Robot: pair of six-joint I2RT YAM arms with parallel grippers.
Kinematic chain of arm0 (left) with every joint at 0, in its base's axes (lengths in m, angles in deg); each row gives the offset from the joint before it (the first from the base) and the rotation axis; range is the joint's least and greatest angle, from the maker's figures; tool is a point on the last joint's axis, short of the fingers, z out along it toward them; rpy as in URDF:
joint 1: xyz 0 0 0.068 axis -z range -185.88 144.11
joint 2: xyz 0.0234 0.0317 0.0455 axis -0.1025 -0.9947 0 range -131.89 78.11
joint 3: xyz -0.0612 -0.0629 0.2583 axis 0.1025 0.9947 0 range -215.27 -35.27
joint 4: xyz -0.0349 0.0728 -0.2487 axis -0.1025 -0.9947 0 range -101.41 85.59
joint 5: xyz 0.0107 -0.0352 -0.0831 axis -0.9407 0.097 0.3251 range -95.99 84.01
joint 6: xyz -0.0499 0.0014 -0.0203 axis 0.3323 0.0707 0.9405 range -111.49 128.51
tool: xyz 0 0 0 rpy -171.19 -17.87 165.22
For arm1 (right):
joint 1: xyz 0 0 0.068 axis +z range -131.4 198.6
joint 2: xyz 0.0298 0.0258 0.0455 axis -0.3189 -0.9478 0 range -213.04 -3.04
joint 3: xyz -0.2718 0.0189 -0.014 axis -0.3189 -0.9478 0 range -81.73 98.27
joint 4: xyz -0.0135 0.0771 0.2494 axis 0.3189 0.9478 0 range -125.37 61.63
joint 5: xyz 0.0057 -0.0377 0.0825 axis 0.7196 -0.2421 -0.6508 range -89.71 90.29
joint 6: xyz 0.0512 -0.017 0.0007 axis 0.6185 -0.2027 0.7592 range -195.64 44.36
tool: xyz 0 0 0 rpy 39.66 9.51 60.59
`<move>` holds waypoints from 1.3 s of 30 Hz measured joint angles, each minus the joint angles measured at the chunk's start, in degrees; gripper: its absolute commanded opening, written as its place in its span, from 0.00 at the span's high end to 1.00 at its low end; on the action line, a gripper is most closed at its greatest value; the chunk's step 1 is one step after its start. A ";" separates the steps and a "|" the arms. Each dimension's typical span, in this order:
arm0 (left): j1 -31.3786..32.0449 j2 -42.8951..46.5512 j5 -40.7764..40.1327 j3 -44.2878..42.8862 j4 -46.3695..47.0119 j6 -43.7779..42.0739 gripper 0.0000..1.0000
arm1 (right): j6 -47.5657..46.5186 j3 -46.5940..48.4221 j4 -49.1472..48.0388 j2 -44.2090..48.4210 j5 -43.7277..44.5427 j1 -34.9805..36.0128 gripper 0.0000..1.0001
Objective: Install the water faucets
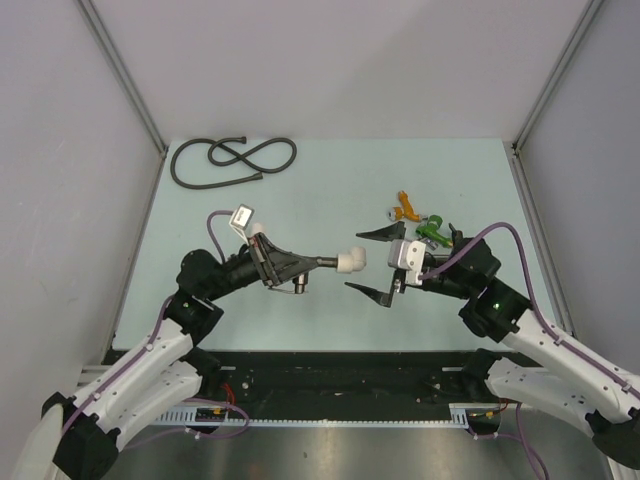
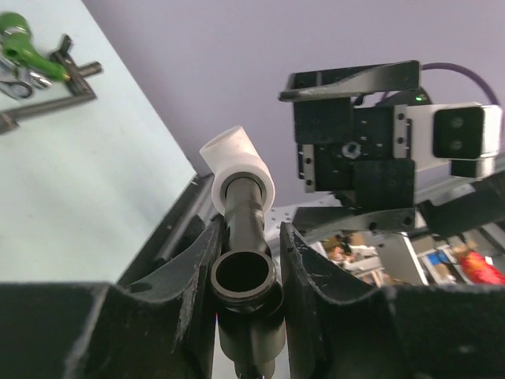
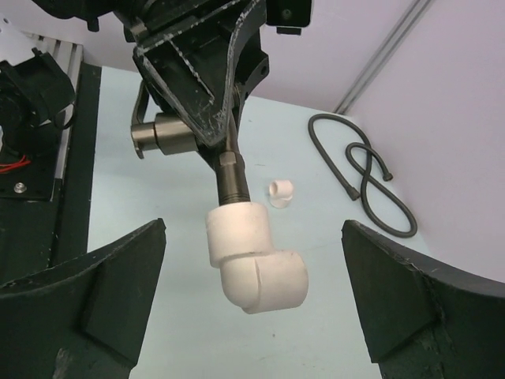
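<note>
Open table (image 1: pixel 330 200) mid-back, white elbow (image 1: pixel 349 262) between fingers of the right hand (image 1: pixel 353 262), hose (image 1: pixel 232 160) far back-left

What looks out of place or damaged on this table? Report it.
Nothing looks damaged or spilled. One small white fitting lies alone on the table, apart from the coloured parts. The left tool grips a faucet with a white elbow on its end; the right tool is open.

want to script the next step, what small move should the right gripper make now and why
Probably close the right gripper on the white plastic elbow fitting. Its open jaws straddle that fitting without touching it, while the left gripper is shut on the dark metal faucet seated in it.
</note>
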 measured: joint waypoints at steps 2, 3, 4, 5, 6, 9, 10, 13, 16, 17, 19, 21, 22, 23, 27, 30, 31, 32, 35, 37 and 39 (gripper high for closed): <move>-0.04 -0.24 1.18 0.00 1.33 2.75 1.00 | -1.25 0.00 0.20 -0.24 0.94 0.48 0.05; -0.07 -0.26 1.68 -0.02 1.88 3.91 1.00 | -1.84 0.00 0.26 -0.48 1.51 0.72 0.06; -0.13 -0.28 2.36 -0.09 2.25 5.09 1.00 | -2.21 0.00 0.28 -0.83 1.99 0.96 0.07; -0.20 -0.33 2.71 -0.13 2.36 5.66 1.00 | -2.47 0.00 0.28 -1.14 2.34 1.14 0.07; -0.26 -0.35 3.10 -0.22 2.23 6.27 1.00 | -2.89 0.00 0.31 -1.60 2.82 1.40 0.08; -0.55 -0.37 3.91 -0.52 1.40 7.56 1.00 | -3.72 0.00 0.31 -2.56 3.61 2.36 0.09; -0.70 -0.37 4.09 -0.63 1.07 8.00 1.00 | -3.98 0.00 0.28 -2.75 4.00 2.89 0.09; -1.31 -0.46 4.46 -0.63 0.20 9.11 1.00 | -5.51 0.00 0.28 -3.17 5.81 5.35 0.11; -1.81 -0.72 4.57 -0.63 -0.26 10.10 1.00 | -6.73 0.00 0.52 -3.65 7.41 6.97 0.14; -1.99 -0.90 4.63 -0.63 -0.26 10.54 1.00 | -7.13 0.00 0.70 -3.85 8.04 7.45 0.15; -2.27 -1.40 5.14 -0.81 -0.28 11.37 1.00 | -8.04 0.00 1.14 -4.33 9.86 8.50 0.17; -2.43 -2.05 5.70 -1.07 -0.17 12.28 1.00 | -8.74 0.00 1.64 -4.85 11.61 9.38 0.21; -2.47 -2.25 5.90 -1.20 -0.15 12.61 1.00 | -9.16 0.00 1.92 -5.16 12.46 9.73 0.24; -2.47 -2.43 6.12 -1.29 -0.15 12.79 1.00 | -9.62 0.00 2.14 -5.51 13.27 9.94 0.29; -2.51 -2.45 7.06 -1.64 -0.15 13.27 1.00 | -10.25 0.00 2.56 -6.49 14.86 10.16 0.46; -2.58 -2.45 7.54 -1.92 -0.09 13.70 1.00 | -10.38 0.00 2.69 -6.64 15.45 10.12 0.63; -2.64 -2.43 7.72 -1.97 -0.11 13.79 1.00 | -10.69 0.00 2.80 -6.62 15.32 10.16 0.67; -2.78 -2.40 8.04 -2.01 -0.15 14.08 1.00 | -10.82 -0.07 3.02 -6.54 14.80 10.16 0.76; -3.02 -2.38 9.01 -2.05 -0.28 13.90 1.00 | -10.34 -0.13 3.21 -6.14 13.53 10.36 1.00; -2.95 -2.38 9.18 -2.51 -0.46 12.72 1.00 | -8.92 -0.20 2.80 -5.99 12.68 10.29 1.00; -2.97 -2.29 9.68 -3.41 -0.83 10.40 1.00 | -6.56 -0.22 1.97 -5.99 11.50 9.81 1.00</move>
